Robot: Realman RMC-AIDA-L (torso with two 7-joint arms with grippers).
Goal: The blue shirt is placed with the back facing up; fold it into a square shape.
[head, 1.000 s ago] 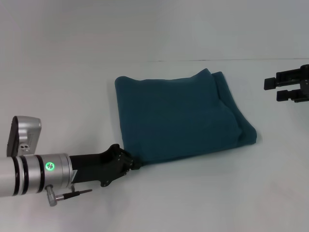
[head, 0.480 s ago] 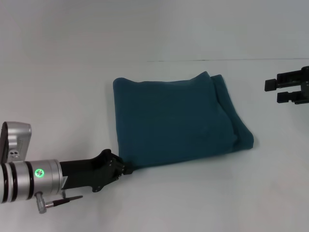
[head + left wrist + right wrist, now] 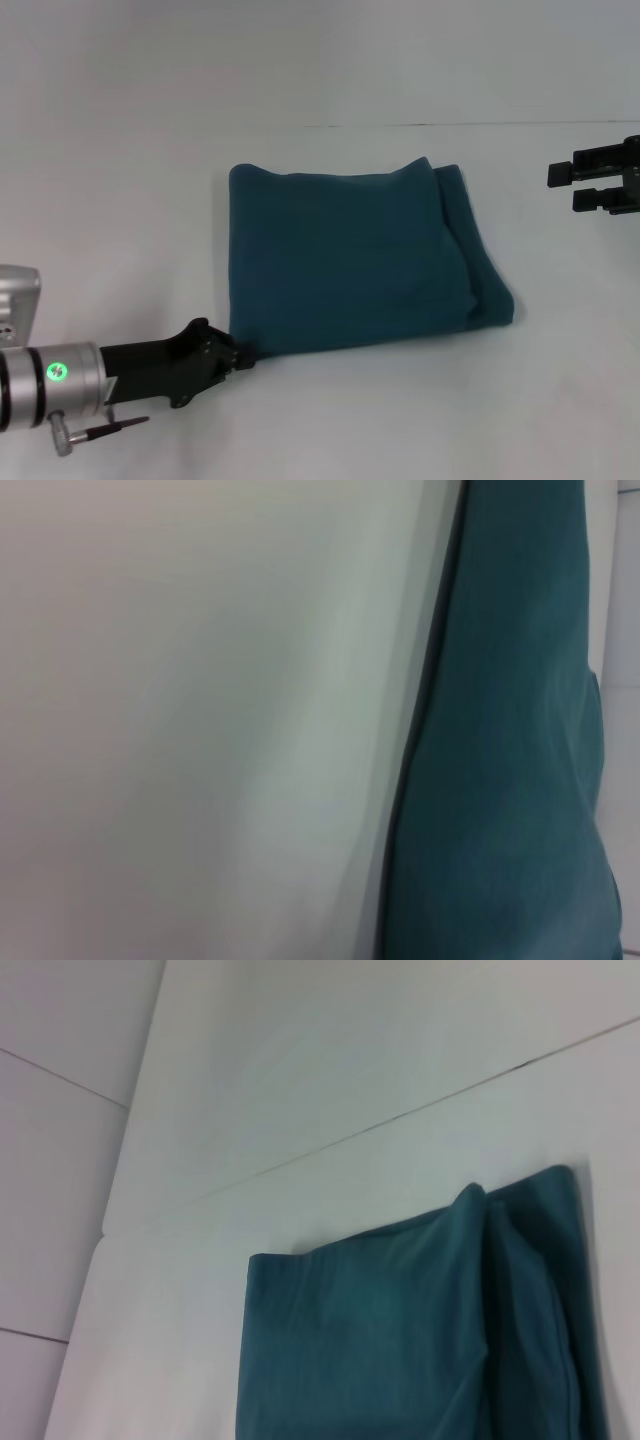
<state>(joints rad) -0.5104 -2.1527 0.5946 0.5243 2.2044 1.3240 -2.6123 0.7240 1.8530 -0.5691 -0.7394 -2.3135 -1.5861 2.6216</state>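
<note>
The blue shirt (image 3: 350,260) lies folded into a rough square in the middle of the white table, plain side up, with stacked layers showing along its right edge. My left gripper (image 3: 243,357) is at the shirt's near left corner, shut on the cloth there. The left wrist view shows the shirt (image 3: 510,730) as a long teal edge against the table. My right gripper (image 3: 585,186) hovers off to the far right, apart from the shirt, its two fingers open with nothing between them. The right wrist view looks down on the far part of the shirt (image 3: 400,1340).
The white table (image 3: 150,150) spreads around the shirt on all sides. A thin seam line (image 3: 450,124) runs across the table behind the shirt. No other objects show.
My left arm has drawn back toward the near left, and the shirt's near left corner has slid with it, shifting the whole folded shirt slightly left. The right gripper has not moved.
</note>
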